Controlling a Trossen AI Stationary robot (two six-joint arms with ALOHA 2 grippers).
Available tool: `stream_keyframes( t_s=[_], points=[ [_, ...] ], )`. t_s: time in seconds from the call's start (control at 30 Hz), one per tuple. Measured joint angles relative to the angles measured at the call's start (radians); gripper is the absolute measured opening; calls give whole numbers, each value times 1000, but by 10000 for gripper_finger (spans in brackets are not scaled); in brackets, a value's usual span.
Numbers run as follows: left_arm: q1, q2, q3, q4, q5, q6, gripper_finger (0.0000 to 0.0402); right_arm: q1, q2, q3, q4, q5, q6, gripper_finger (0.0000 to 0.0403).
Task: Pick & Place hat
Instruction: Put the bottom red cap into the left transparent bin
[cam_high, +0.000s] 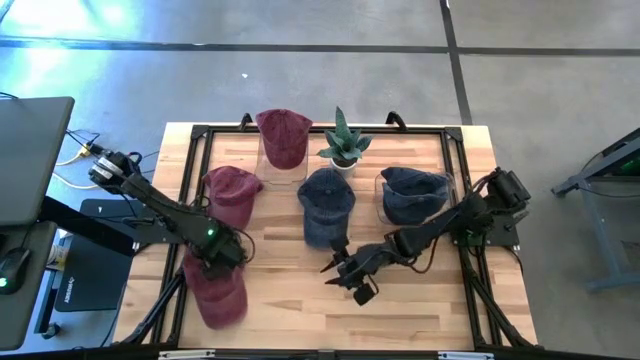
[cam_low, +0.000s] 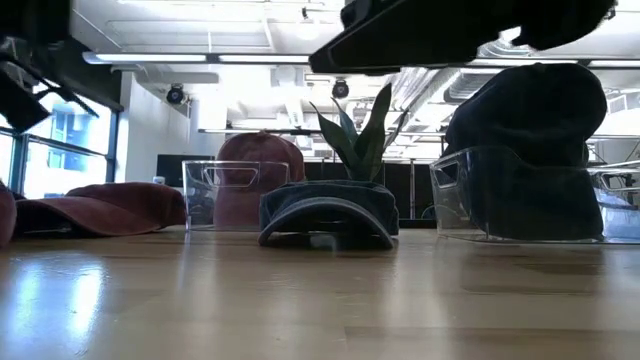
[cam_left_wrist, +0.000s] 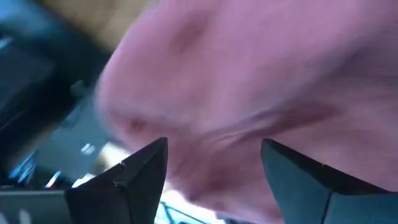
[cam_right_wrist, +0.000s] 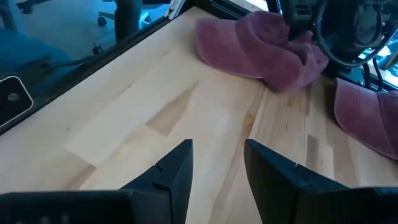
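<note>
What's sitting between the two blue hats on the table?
Nothing but bare wood between the middle blue hat and the right blue hat, seen from the high view.

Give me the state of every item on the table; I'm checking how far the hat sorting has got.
Front red hat: flat on table by left gripper, whose fingers stand open.
Left red hat: on table.
Back red hat: in clear bin.
Middle blue hat: flat on table, not in a bin.
Right blue hat: in clear bin.
Plant: upright.
Right gripper: empty, fingers apart, above bare wood.
</note>
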Motion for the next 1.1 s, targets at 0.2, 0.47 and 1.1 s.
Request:
stream_keyframes(
  t_s=[0.2,0.47,1.1],
  points=[
    [-92,27,0,56,-23,-107,255,-77,0,0,11,-99,16,139],
    [-145,71,0,290,48,-162,233,-91,0,0,11,-180,43,139],
    [-143,115,34,215,88,-94,4,-51,0,0,0,-179,35,139]
  ],
)
